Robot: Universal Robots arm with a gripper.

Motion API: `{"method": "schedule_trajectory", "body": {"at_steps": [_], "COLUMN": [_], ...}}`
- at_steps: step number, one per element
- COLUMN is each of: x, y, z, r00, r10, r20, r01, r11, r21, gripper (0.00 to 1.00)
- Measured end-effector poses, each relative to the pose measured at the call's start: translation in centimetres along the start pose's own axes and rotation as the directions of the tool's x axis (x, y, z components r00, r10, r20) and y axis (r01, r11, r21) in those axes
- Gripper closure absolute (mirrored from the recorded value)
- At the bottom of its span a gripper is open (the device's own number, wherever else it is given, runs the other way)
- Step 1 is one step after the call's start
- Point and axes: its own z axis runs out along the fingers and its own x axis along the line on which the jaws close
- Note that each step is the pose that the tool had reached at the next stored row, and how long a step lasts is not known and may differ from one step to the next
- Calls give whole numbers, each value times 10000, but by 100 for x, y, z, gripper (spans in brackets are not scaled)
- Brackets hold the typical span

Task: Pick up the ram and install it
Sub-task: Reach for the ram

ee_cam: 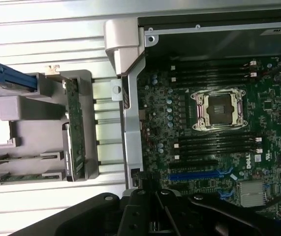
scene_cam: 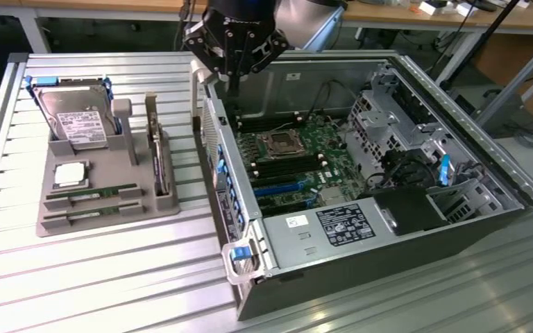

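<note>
Over the open computer case (scene_cam: 248,201) edge, the tool (scene_cam: 233,87) is hovering with its fingers pressed together, pinching nothing. The ram (scene_cam: 91,193) is lying well off to the tool's side in the grey holder tray (scene_cam: 109,225). Risks:
- Pressed-together fingers are likely jabbing the case edge if they come down like this.
- The tool is risking the neighbouring memory slots instead.

Count of parts. One gripper (scene_cam: 233,91) hangs over one open computer case (scene_cam: 387,279). Beneath the gripper, inside the case: one motherboard (scene_cam: 318,173), one processor socket (scene_cam: 279,144), two banks of memory slots, the first (ee_cam: 214,71) and the second (ee_cam: 216,146) on opposite sides of the socket, and one power supply (scene_cam: 341,225). Outside the case, off to the gripper's side: one grey holder (scene_cam: 72,226) carrying two ram sticks, one (scene_cam: 91,193) beside the other (scene_cam: 91,210), one hard drive (scene_cam: 77,121), one expansion card (scene_cam: 158,166) and one loose processor (scene_cam: 70,175).
</note>
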Motion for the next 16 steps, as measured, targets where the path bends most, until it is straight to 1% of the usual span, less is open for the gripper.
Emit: {"method": "schedule_trajectory", "body": {"at_steps": [7, 10, 16], "x": [52, 100, 153], "y": [-4, -7, -12], "z": [-2, -3, -4], "r00": [10000, 10000, 10000], "r10": [0, 0, 0], "r20": [0, 0, 1], "r01": [0, 0, 0], "r11": [10000, 10000, 10000], "r21": [1, 0, 0], "gripper": [90, 90, 90]}}
